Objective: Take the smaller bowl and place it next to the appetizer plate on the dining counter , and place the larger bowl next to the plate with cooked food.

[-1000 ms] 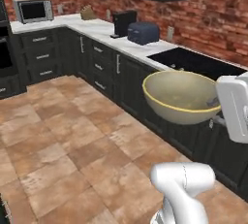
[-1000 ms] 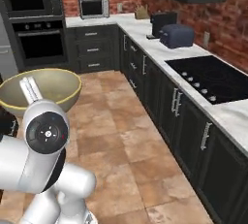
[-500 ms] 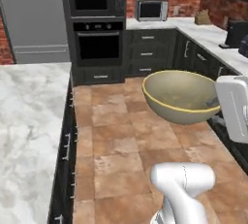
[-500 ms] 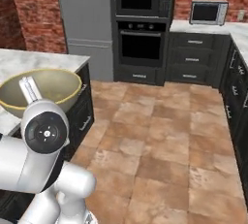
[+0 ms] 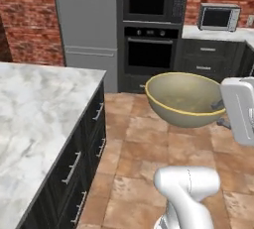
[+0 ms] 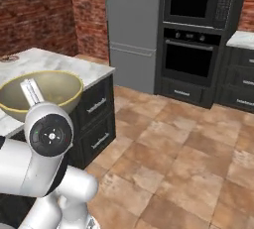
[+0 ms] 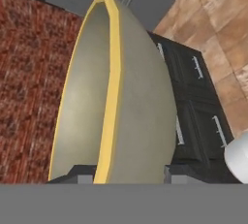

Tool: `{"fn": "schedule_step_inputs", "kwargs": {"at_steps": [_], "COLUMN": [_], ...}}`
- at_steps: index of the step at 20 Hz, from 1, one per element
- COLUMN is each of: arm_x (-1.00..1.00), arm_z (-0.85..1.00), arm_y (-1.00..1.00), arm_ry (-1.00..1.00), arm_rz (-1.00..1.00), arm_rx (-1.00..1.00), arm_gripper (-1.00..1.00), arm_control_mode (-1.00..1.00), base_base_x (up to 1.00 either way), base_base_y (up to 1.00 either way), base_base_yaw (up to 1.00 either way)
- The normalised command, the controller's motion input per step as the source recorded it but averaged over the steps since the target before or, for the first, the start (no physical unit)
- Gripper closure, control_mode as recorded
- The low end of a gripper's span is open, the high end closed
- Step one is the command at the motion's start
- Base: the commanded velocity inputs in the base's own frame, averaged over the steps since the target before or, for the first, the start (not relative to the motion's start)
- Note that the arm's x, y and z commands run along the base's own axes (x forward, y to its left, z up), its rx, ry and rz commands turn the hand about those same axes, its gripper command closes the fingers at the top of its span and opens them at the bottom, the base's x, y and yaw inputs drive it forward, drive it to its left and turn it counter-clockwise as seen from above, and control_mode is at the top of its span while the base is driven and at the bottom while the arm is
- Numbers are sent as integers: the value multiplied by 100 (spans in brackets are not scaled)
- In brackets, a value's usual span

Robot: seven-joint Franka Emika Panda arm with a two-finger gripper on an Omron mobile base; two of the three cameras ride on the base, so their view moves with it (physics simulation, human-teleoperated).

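beige glazed larger bowl (image 5: 183, 99), yellow-rimmed, deep, round, pinched at its wall by gripper (image 7: 128, 172).

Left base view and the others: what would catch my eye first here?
The larger bowl, beige with a yellow rim, hangs in mid-air above the tiled floor, its rim pinched by the gripper. To its left runs the dining counter with its white marble top; a grey fridge and black ovens stand behind.

beige-olive larger bowl (image 5: 184, 99) with thin yellow rim; white grey-veined marble dining counter (image 5: 34, 119) on dark base; terracotta tiled floor (image 6: 188, 158); red brick wall (image 6: 44, 12); grey fridge (image 5: 84, 25); black oven (image 6: 196, 49)
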Motion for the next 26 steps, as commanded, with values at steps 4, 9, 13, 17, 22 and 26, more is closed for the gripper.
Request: {"fn": "schedule_step_inputs", "kwargs": {"at_steps": [4,9,13,17,22,26], "arm_x": [0,0,0,0,0,0], "arm_z": [0,0,0,0,0,0], "arm_y": [0,0,0,0,0,0], "arm_ry": [0,0,0,0,0,0], "arm_rz": [0,0,0,0,0,0], "arm_rx": [0,0,0,0,0,0], "arm_gripper": [100,100,100,100,100,100], "arm_control_mode": [100,100,100,100,100,100], "base_base_x": [100,100,100,100,100,100], "base_base_y": [-100,-100,-100,-100,-100,-100], "base_base_yaw": [32,36,43,45,42,41]}}
